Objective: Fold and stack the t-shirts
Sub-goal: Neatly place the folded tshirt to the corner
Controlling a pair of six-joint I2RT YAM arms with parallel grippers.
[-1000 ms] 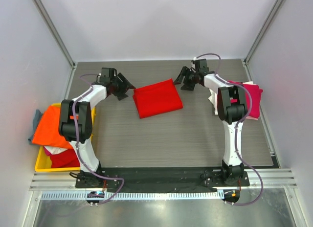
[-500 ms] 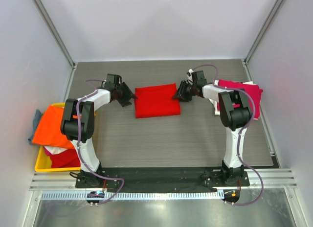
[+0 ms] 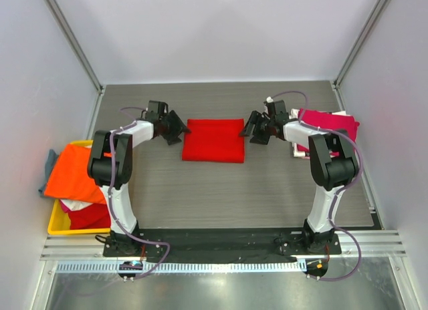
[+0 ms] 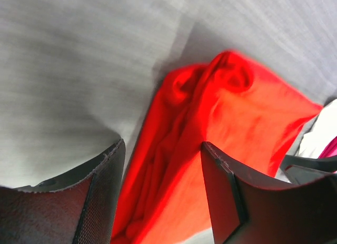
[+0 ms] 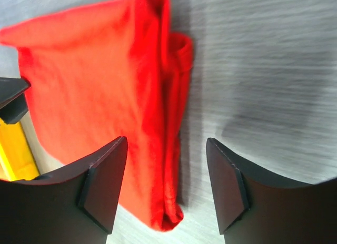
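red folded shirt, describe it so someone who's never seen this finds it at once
On the grey table, look between the left tool and the right tool. The red t-shirt lies there as a flat folded rectangle. It lies alone, unlike the pink pile at the right edge and the orange shirt on the yellow crate.

The left arm (image 3: 119, 202) and right arm (image 3: 319, 203) each have white links between bulky black joints, a black base (image 3: 122, 243), a thin purple-grey cable (image 3: 291, 91) looped alongside, and black wedge-shaped jaws with finely textured inner faces.
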